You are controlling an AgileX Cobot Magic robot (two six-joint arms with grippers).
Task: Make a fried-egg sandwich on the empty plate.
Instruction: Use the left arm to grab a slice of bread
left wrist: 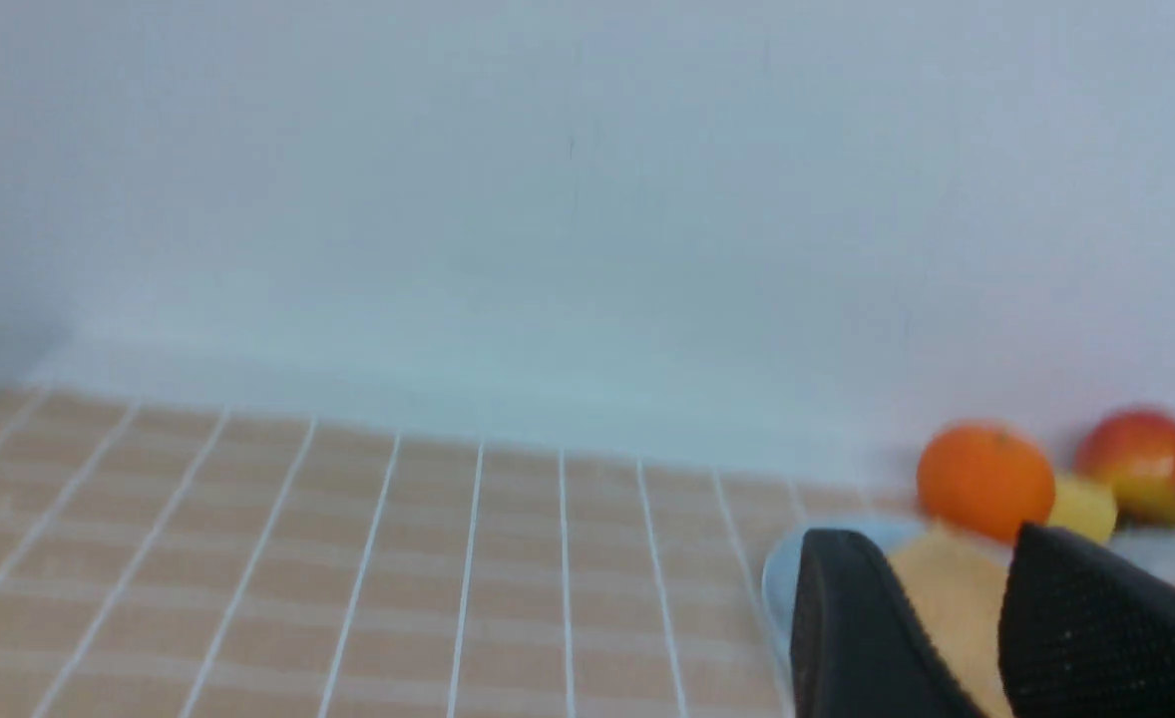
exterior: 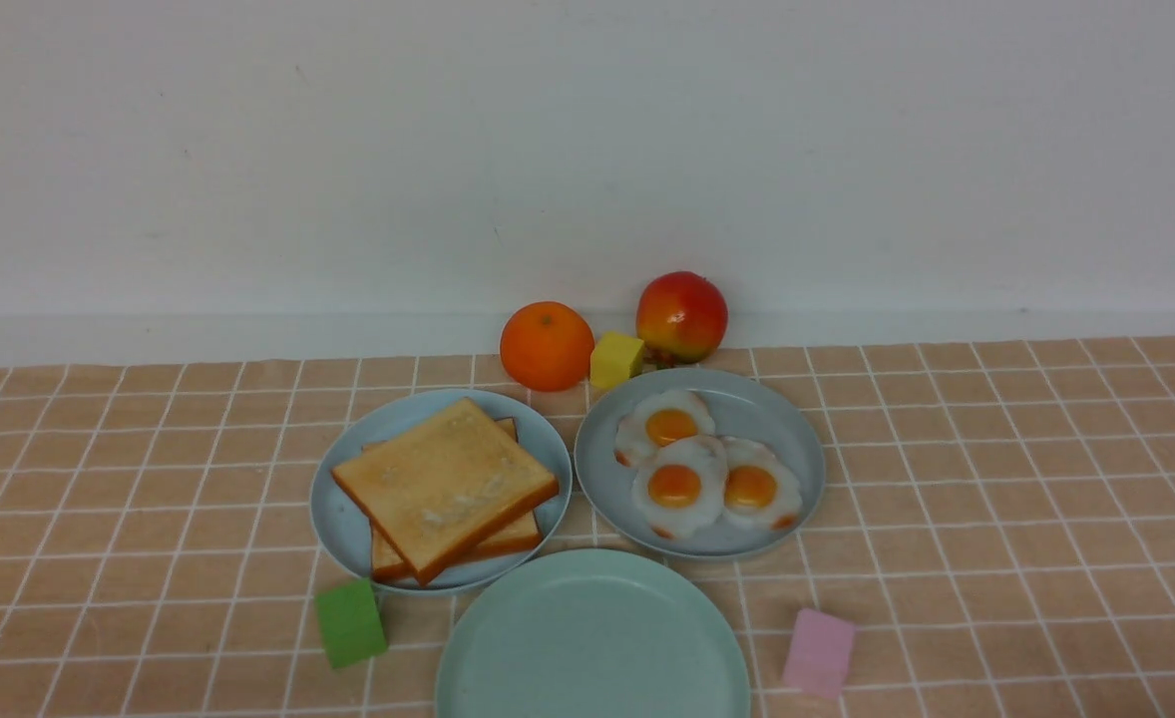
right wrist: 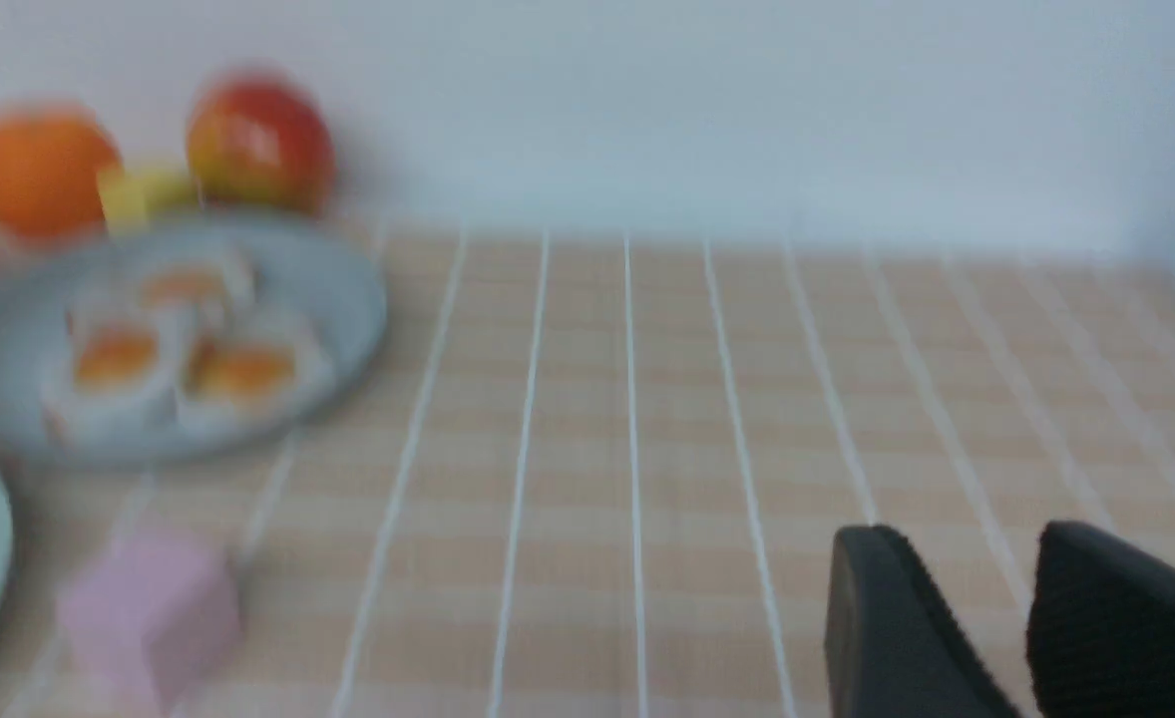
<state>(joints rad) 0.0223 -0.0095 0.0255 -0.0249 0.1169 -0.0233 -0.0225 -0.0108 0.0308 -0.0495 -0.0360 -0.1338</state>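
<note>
Beside the empty plate [exterior: 592, 638] sit a green block [exterior: 350, 622] and pink block [exterior: 819, 651].

FRONT VIEW | I log mint plate [exterior: 592, 638] cut by the lower edge; lower toast slice [exterior: 513, 540] mostly hidden under upper toast slice [exterior: 445, 484] | WRIST VIEWS | left tool [left wrist: 932, 558], right tool [right wrist: 962, 558] cropped at the frame edge; fried eggs [right wrist: 164, 349] blurred, outlines unreadable
</note>
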